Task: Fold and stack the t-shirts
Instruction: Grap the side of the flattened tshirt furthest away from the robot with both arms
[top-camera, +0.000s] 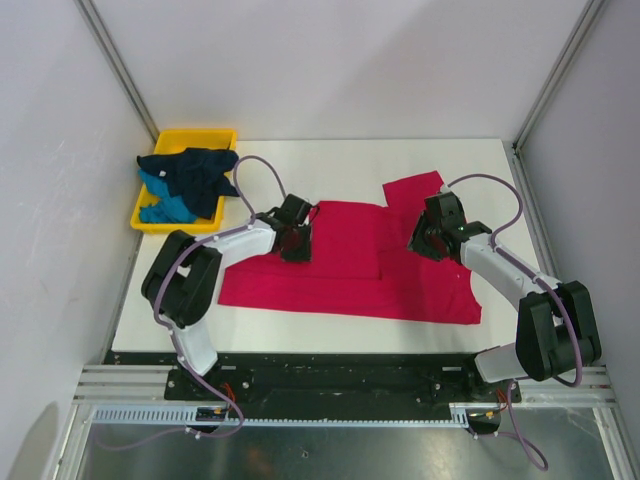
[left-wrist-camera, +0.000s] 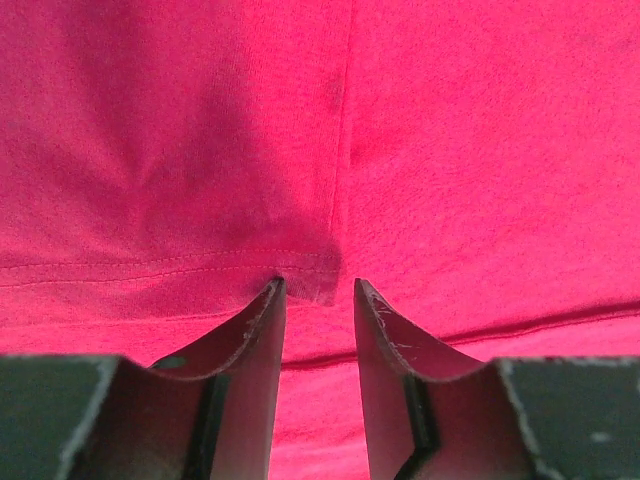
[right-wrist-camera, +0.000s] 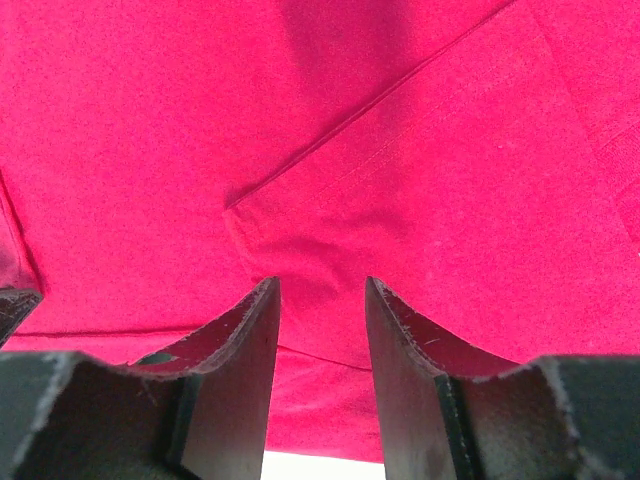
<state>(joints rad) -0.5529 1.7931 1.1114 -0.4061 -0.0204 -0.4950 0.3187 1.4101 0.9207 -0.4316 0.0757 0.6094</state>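
Observation:
The crimson-pink t-shirt (top-camera: 345, 280) lies spread on the white table, with a folded layer over its upper middle and one sleeve sticking out at the back right. My left gripper (top-camera: 296, 248) is down on the folded layer's left part. In the left wrist view it (left-wrist-camera: 315, 285) is open, its tips either side of a hemmed corner of the shirt (left-wrist-camera: 450, 150). My right gripper (top-camera: 420, 243) is above the shirt's right part. In the right wrist view it (right-wrist-camera: 320, 283) is open over a fold edge of the shirt (right-wrist-camera: 150, 130). The navy t-shirt (top-camera: 195, 168) and teal t-shirt (top-camera: 165, 208) lie bunched together.
The navy and teal shirts sit in a yellow tray (top-camera: 195, 133) at the table's back left corner, spilling over its rim. Grey walls and metal frame posts close in the table on three sides. White table (top-camera: 330, 160) shows behind the crimson shirt.

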